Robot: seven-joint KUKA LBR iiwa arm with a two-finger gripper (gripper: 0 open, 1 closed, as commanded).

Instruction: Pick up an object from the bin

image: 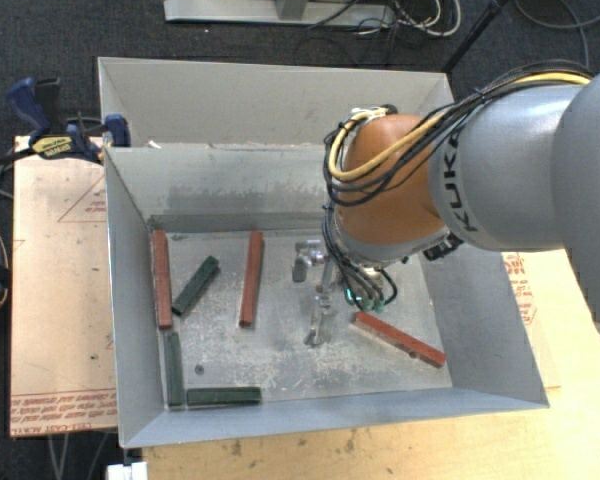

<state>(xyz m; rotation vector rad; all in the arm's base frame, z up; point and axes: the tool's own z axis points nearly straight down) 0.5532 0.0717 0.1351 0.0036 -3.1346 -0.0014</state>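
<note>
Red-brown stick (400, 338) on the bin (130, 268) floor, just beside the end effector (318, 330)

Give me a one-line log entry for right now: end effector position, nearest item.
end effector low over bin floor, centre-right | nearest: red-brown stick, on its view-right side | load: none visible

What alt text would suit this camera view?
The arm's gripper hangs low over bare floor near the middle of the grey bin, just left of a red-brown stick. Two more red-brown sticks and three dark green sticks lie to its left.
</note>
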